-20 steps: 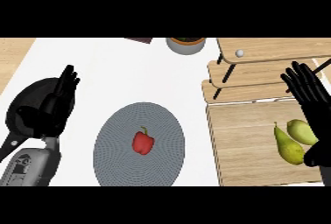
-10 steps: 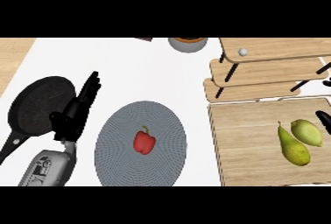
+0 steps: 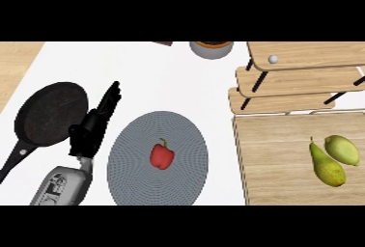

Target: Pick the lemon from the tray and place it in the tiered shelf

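A yellow-green lemon (image 3: pixel 343 149) lies on the wooden tray (image 3: pixel 281 144) at the right, touching a green pear (image 3: pixel 327 167) on its left. Just behind the tray stands the wooden tiered shelf (image 3: pixel 299 72), with a small white ball (image 3: pixel 273 59) on its top board. My left hand (image 3: pixel 94 124) is open and seen edge-on, its fingers straight and pointing away. It hovers between the black pan and the grey plate, far left of the tray. My right hand does not show.
A grey round plate (image 3: pixel 135 144) holds a red bell pepper (image 3: pixel 161 156) at the centre. A black frying pan (image 3: pixel 50 113) lies to the left. A bowl (image 3: pixel 212 48) stands at the back, left of the shelf.
My right hand has left the view from above the tray, baring the lemon and pear. My left hand has shifted right from over the pan towards the plate and turned edge-on.
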Controlling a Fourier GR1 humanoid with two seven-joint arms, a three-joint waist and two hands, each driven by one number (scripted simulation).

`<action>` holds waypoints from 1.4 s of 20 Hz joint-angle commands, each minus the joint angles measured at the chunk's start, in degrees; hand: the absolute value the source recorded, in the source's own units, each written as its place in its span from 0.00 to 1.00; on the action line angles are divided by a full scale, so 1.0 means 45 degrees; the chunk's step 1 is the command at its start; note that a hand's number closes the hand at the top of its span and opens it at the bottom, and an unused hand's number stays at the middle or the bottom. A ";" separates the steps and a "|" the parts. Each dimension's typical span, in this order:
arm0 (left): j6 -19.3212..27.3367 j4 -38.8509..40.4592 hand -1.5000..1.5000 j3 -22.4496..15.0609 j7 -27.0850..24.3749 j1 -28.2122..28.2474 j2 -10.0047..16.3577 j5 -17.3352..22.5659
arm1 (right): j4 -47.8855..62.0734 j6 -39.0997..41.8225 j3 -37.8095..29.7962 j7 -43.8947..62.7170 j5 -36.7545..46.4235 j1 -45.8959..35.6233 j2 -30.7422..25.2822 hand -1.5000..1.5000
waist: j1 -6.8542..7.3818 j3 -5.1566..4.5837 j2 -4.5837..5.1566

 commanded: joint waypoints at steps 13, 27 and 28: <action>0.0375 -0.0328 0.50 -0.0263 0.0093 0.0757 -0.0198 -0.0480 | -0.1404 0.0950 0.2183 -0.4625 0.5119 0.1807 -0.3997 0.00 | -0.0312 -0.0079 -0.0211; -0.0394 -0.0212 0.50 0.0448 0.0435 0.0248 0.0083 -0.0126 | -0.0825 -0.3445 0.3488 -0.7354 0.8161 0.3452 -0.4388 0.00 | -0.0509 -0.0127 -0.0259; 0.0136 -0.0154 0.50 0.0287 0.0325 0.0258 -0.0308 -0.0478 | -0.0821 -0.3396 0.3527 -0.7007 0.8124 0.2822 -0.4520 0.00 | -0.0449 -0.0128 -0.0251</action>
